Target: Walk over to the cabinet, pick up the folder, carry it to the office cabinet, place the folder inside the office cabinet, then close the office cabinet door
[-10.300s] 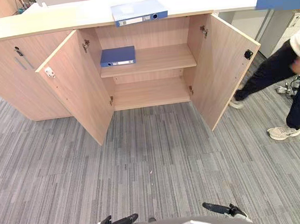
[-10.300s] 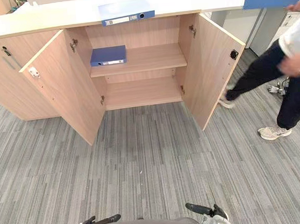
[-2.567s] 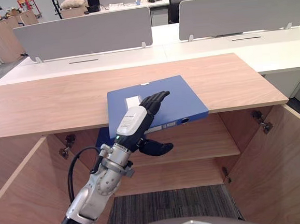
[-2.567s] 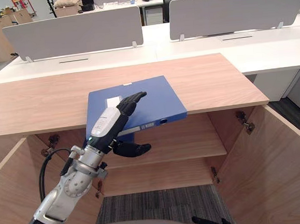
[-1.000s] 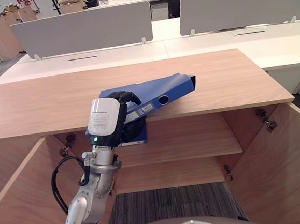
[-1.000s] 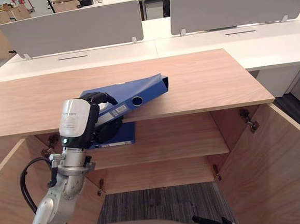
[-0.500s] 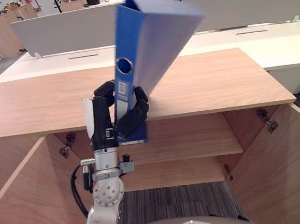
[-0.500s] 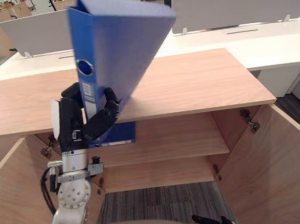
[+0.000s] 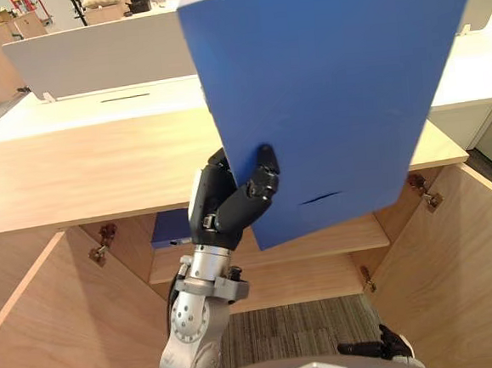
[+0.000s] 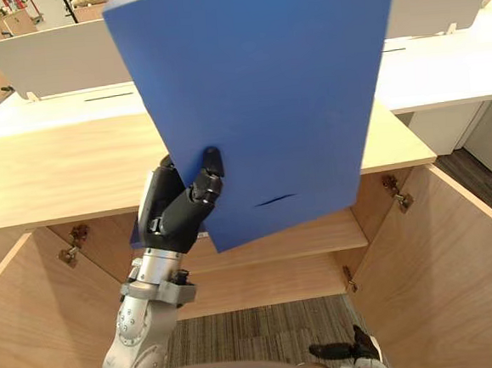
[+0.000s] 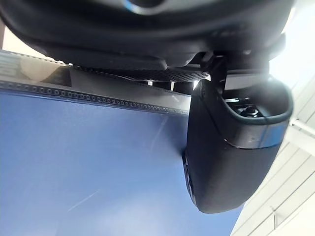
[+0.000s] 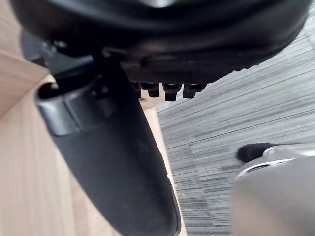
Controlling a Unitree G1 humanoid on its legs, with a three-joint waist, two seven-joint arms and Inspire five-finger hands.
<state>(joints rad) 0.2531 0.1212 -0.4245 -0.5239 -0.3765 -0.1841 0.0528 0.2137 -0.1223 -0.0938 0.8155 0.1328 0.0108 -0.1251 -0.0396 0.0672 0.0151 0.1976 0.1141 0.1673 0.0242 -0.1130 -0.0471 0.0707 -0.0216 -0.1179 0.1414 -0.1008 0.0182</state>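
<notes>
Left robot hand (image 9: pixel 226 207) clamps folder (image 9: pixel 332 92) upright | wooden cabinet top (image 9: pixel 83 167) behind | grey carpet (image 9: pixel 283 330)

My two head cameras sit side by side, looking forward and down at the open cabinet (image 9: pixel 58 173). They share nearly the same scene, with the folder (image 9: pixel 332 83) close before both. My left wrist camera looks along the left hand (image 11: pixel 231 162), hard against the folder's cover. My right wrist camera looks along the right hand (image 12: pixel 113 162) toward the carpet (image 12: pixel 236 123).
</notes>
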